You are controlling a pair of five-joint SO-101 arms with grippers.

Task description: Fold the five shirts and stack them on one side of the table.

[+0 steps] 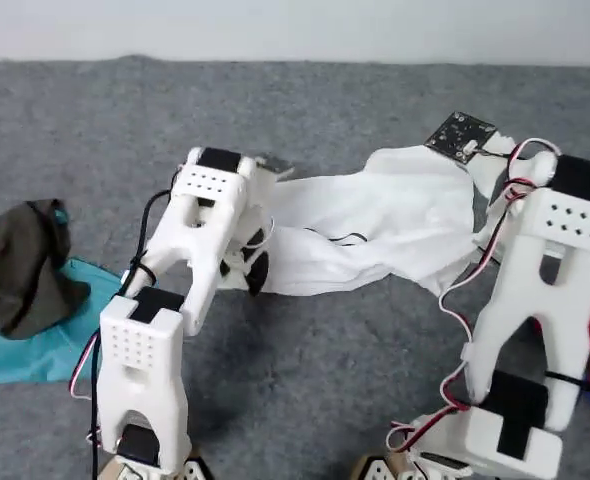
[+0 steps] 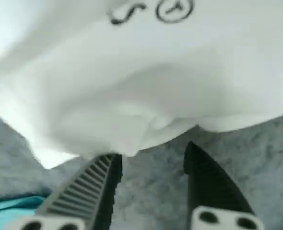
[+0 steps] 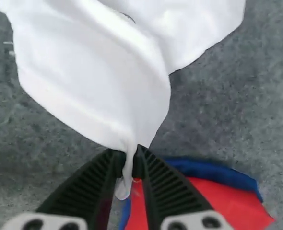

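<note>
Fabric of the white shirt (image 3: 93,72) is pinched between the jaws of the right gripper (image 3: 130,154), which are closed down tight on a narrow gathered fold. A small tab of the cloth pokes out behind the jaws. From that grip the shirt fans out wide ahead of the gripper, lifted and wrinkled, and stretches across the grey counter (image 1: 305,360) towards the other arm.

The left gripper (image 2: 153,158) stands with its jaws well apart and nothing between them. The shirt's near edge hangs just ahead of the gripper and reaches the tip of one finger (image 2: 108,172). Whether it touches that tip cannot be told. The other finger is clear of the cloth, with bare counter under the gap. A small dark printed mark shows on the shirt farther ahead of this gripper.

Red cloth (image 3: 218,211) lies on the counter just behind and beside the right gripper, with blue cloth (image 3: 213,175) along its edge. Whether the two are one garment cannot be told.

A crumpled olive shirt (image 1: 20,265) sits well apart from the left gripper, on the side away from the white shirt. It rests partly on a flat teal shirt (image 1: 35,340).
</note>
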